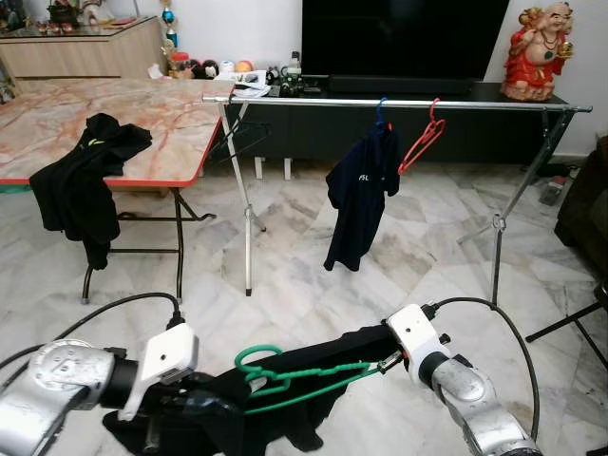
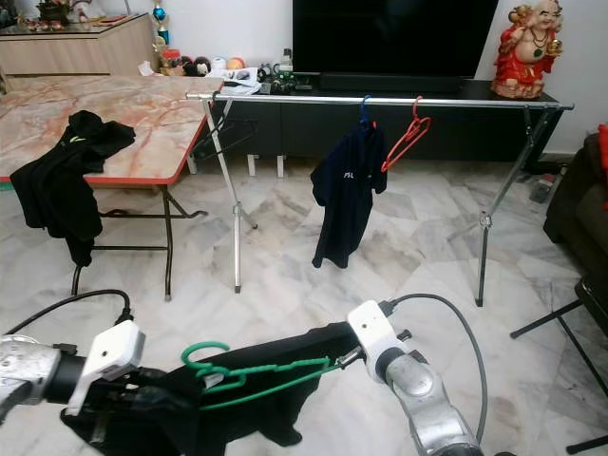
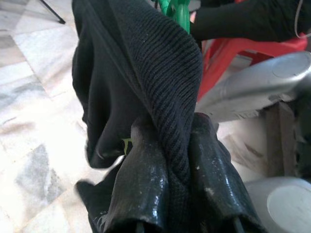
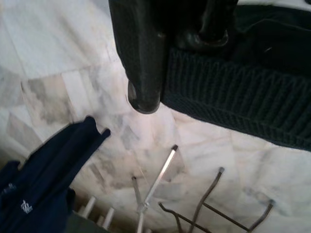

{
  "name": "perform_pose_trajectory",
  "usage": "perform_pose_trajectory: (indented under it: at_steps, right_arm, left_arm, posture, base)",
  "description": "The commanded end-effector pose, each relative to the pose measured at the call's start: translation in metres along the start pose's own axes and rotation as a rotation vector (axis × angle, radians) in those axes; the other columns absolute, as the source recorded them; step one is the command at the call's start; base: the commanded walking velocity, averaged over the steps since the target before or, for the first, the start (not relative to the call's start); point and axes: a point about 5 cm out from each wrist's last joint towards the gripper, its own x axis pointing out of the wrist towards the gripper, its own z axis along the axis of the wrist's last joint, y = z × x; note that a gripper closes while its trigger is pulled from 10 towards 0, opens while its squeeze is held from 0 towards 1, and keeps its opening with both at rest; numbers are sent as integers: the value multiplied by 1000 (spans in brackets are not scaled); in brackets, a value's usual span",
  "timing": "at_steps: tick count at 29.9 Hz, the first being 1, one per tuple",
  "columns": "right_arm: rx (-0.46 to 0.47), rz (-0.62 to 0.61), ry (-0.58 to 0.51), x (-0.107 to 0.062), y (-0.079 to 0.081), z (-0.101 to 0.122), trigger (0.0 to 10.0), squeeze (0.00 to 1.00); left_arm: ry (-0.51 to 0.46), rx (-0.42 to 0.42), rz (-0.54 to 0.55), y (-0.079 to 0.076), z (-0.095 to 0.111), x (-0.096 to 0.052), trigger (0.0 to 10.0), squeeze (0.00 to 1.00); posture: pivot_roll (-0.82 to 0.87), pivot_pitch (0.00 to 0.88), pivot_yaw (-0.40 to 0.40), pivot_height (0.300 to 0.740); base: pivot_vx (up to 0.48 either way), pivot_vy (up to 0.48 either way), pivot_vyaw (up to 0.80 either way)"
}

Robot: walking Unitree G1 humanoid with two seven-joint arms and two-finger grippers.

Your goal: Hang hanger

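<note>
Two grippers on one black garment (image 1: 313,380), held low in front of me over the glossy marble floor (image 1: 380,256). My left gripper (image 3: 167,170) has both shiny black fingers (image 3: 143,179) pinched together on a thick ribbed fold of knit fabric, probably the collar or hem. My right gripper (image 4: 170,58) is clamped on another ribbed edge of the same garment, one rounded fingertip sticking out past the cloth. A thin green plastic hanger (image 1: 294,372) is threaded into the garment, its curled hook (image 1: 255,356) poking up near the left gripper and its arms running toward the right one. Ahead stands a thin metal drying rack (image 1: 399,103), a straight horizontal tube on splayed tripod legs. A dark navy shirt (image 1: 359,195) hangs limp on a blue hanger near the bar's middle, and an empty red wire-shaped hanger (image 1: 423,138) dangles tilted just beside it. To the left is a marble-patterned folding table (image 1: 142,123) with red edging; another black garment (image 1: 81,185) droops off its front edge. A red figurine (image 1: 538,49) sits on the dark cabinet behind the rack.
</note>
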Motion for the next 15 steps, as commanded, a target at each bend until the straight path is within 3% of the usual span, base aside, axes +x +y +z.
perform_pose_trajectory:
  at_steps: [1, 6, 10, 15]
  right_arm:
    - [4, -199, 114, -25, -57, -23, 0, 0]
    - [27, -176, 75, -24, -57, -20, 0, 0]
    - [59, -159, 71, -23, -53, -24, 0, 0]
    - [59, -126, 75, -23, -49, -30, 0, 0]
  left_arm:
    - [51, -26, -14, 0, -5, -20, 10000, 0]
    - [-83, -43, 107, 15, 1, -18, 10000, 0]
    - [-187, -83, 99, 13, 5, -19, 10000, 0]
    - [-240, -111, 108, 14, 6, -24, 10000, 0]
  posture:
    - [47, 0, -11, 740]
    - [43, 0, -15, 740]
    - [48, 0, -20, 740]
    - [51, 0, -23, 740]
  base:
    - [0, 0, 0]
    - [0, 0, 0]
    - [0, 0, 0]
    - [0, 0, 0]
